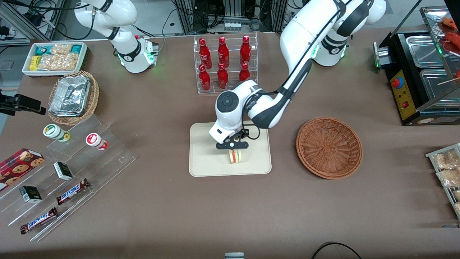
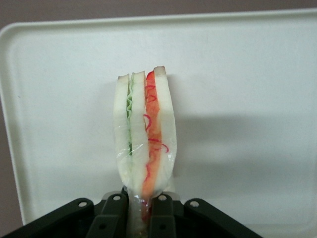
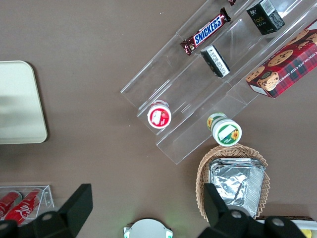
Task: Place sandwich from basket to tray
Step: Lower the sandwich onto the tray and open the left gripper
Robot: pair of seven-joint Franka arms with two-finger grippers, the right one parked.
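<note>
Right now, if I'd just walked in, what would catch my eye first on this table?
Probably the white arm's gripper over the cream tray, shut on a sandwich with red and green filling. Beside the tray, toward the working arm's end, sits an empty reddish wicker basket. Farther from the front camera, a clear rack of red bottles stands out.

A clear acrylic rack (image 1: 225,64) of red cola bottles (image 1: 223,52) stood at the table's edge farthest from the front camera. Toward the parked arm's end, a white box of packaged snacks (image 1: 54,58) sat beside a light wicker basket holding foil containers (image 1: 70,96). Nearer the camera, a stepped acrylic display (image 1: 72,172) carried two small cups (image 1: 96,141), dark little boxes (image 1: 63,170) and two Snickers bars (image 1: 73,191), with a cookie box (image 1: 18,162) alongside. At the working arm's end stood what looked like a black food warmer (image 1: 422,75).
</note>
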